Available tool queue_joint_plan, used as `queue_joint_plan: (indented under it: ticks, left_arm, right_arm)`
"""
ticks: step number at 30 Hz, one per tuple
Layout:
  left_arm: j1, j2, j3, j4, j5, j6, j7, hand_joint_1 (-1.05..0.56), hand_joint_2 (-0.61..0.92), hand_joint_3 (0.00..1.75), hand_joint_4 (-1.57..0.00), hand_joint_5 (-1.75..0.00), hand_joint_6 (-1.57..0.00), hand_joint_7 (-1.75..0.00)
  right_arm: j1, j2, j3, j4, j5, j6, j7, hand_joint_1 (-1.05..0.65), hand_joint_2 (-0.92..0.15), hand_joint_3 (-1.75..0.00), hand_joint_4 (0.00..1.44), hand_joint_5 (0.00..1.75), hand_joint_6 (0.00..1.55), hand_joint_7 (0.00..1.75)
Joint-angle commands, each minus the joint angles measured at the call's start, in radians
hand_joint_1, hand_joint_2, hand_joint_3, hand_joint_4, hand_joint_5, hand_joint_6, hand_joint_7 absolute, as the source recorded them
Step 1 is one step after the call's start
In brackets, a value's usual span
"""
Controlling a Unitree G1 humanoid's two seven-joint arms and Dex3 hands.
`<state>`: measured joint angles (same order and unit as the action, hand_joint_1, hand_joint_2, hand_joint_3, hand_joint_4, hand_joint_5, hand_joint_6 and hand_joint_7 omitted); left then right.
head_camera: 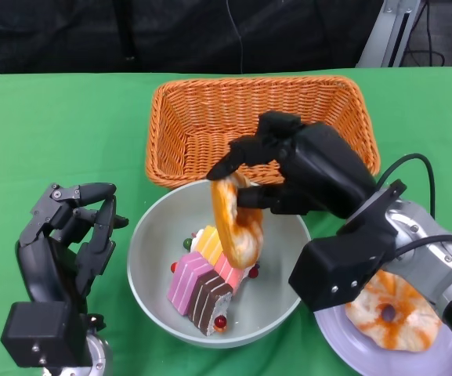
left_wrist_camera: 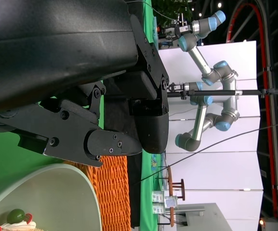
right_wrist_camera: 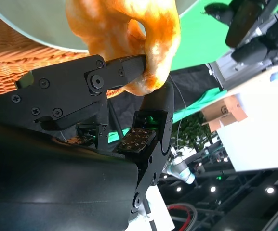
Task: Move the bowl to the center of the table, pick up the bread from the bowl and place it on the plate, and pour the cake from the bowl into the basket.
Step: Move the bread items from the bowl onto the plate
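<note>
We hold the bread (head_camera: 236,222) pinched in our right hand (head_camera: 300,168), hanging long axis upright over the bowl (head_camera: 151,243), above the cake (head_camera: 204,278). The plate (head_camera: 343,337) lies toward the table's near right corner, already carrying another bread piece (head_camera: 392,311). Our left hand (head_camera: 65,235) rests beside the bowl, fingers loosely curled on nothing.

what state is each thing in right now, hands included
right hand: holds the bread, lifted over the bowl
bread: hanging from the fingers
bowl: upright, cake inside
cake: lying in the bowl
basket: upright, nothing in it
plate: holds one pastry
left hand: holds nothing, fingers closed
</note>
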<state>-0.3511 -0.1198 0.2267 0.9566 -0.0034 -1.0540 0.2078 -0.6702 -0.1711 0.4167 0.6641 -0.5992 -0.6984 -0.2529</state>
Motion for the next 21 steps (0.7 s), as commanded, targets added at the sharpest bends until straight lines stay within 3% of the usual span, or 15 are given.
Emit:
queue_joint_plan:
  ticks: [1,9,21]
  left_arm:
    - [0.005,0.018,0.004,-0.01,0.0,-0.013,0.012,-0.22,0.92,0.26,-0.82,-1.33,-0.87,-1.0]
    - [0.007,0.021,0.005,-0.012,-0.01,-0.009,0.005,-0.21,0.92,0.26,-0.83,-1.33,-0.87,-1.0]
    - [0.012,0.029,0.005,-0.017,-0.023,0.0,-0.01,-0.21,0.92,0.27,-0.81,-1.34,-0.86,-1.02]
  right_arm:
    - [0.007,-0.004,-0.016,-0.009,0.021,-0.01,0.011,-0.24,-0.92,0.0,0.7,1.43,0.82,0.81]
    - [0.018,-0.01,-0.045,-0.025,0.013,-0.038,-0.052,-0.23,-0.89,0.0,0.72,1.46,0.83,0.84]
    - [0.062,-0.014,-0.124,-0.121,0.054,-0.034,-0.052,-0.24,-0.88,0.0,0.69,1.53,0.82,0.89]
